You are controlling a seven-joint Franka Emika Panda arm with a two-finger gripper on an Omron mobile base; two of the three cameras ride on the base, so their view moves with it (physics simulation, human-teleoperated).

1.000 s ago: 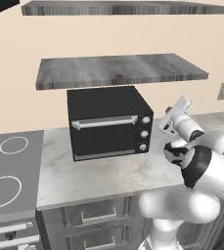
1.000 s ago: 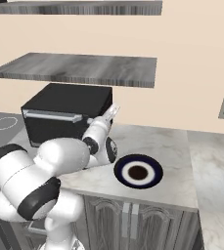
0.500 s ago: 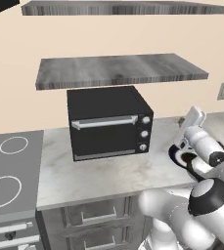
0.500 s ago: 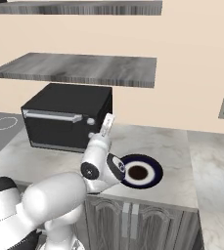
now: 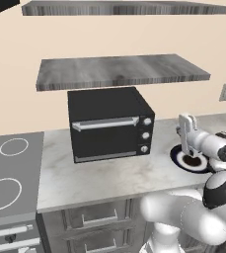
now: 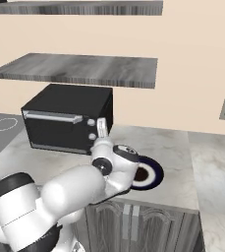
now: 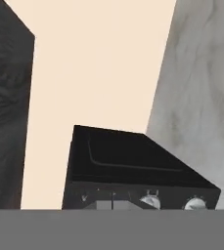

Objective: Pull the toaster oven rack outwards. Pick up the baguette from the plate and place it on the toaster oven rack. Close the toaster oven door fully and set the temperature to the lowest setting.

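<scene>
Plate (image 6: 155, 172) (maybe empty) behind white arm (image 6: 79, 189)

A kitchen: marble counter (image 5: 109, 178), stovetop (image 5: 11, 173), toaster oven (image 5: 109, 123), wall shelves (image 5: 119, 71), cabinets (image 5: 94, 222).

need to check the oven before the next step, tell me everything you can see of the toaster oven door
The toaster oven door is a black rectangular panel, glossy like dark glass, filling the oven's front to the left of the three-knob column. A long silver bar handle runs along its top edge. It stands upright and shut, flush with the black oven body, which sits on the marbled counter under a grey shelf. Nothing touches the door.
</scene>
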